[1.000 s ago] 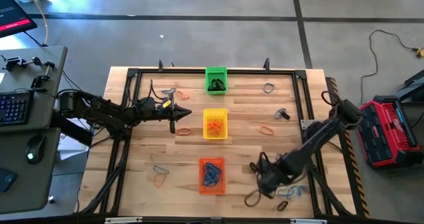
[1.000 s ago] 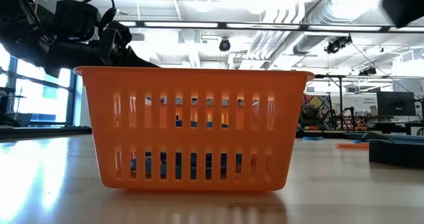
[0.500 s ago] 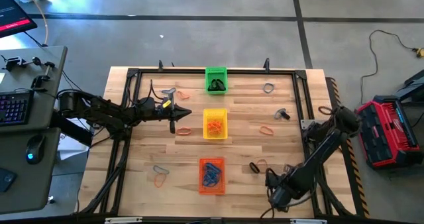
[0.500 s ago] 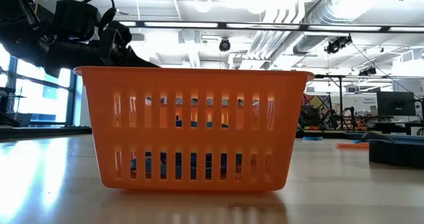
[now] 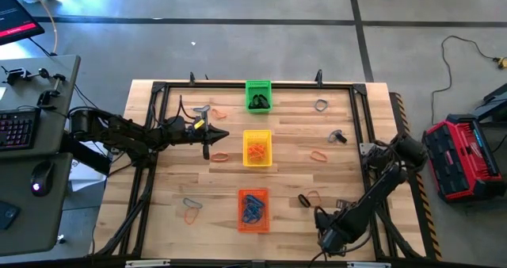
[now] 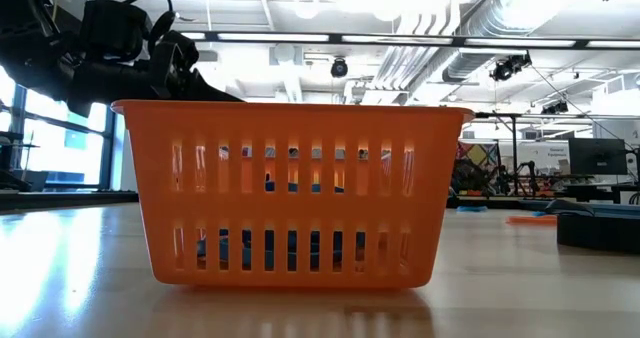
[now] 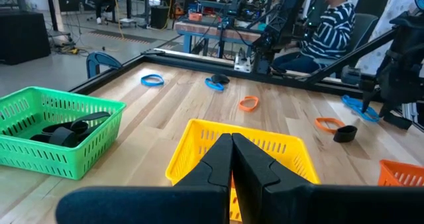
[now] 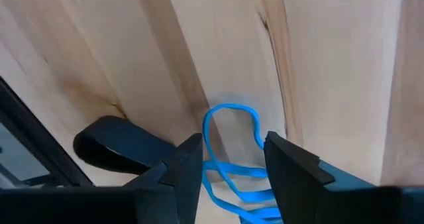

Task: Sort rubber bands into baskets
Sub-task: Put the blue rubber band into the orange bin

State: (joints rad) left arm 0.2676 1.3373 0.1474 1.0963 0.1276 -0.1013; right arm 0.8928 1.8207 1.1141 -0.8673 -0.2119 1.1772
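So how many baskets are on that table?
3, in a line down the table's middle: green basket at the far edge, yellow basket in the centre, orange basket nearest. None seem hidden.

Bright, even overhead lighting; ceiling glare, soft tabletop reflections.

The sorting took place on a butcher-block wooden table edged by a black metal frame, standing on a grey concrete floor. To one side stood a grey desk carrying a black keyboard and a computer mouse with a purple light. On the floor at the other side lay a red and black tool case, with a yellowish cable trailing nearby. Beyond the table, a person in a striped top sat at cluttered workbenches. Overhead, white ducting ran along the ceiling.
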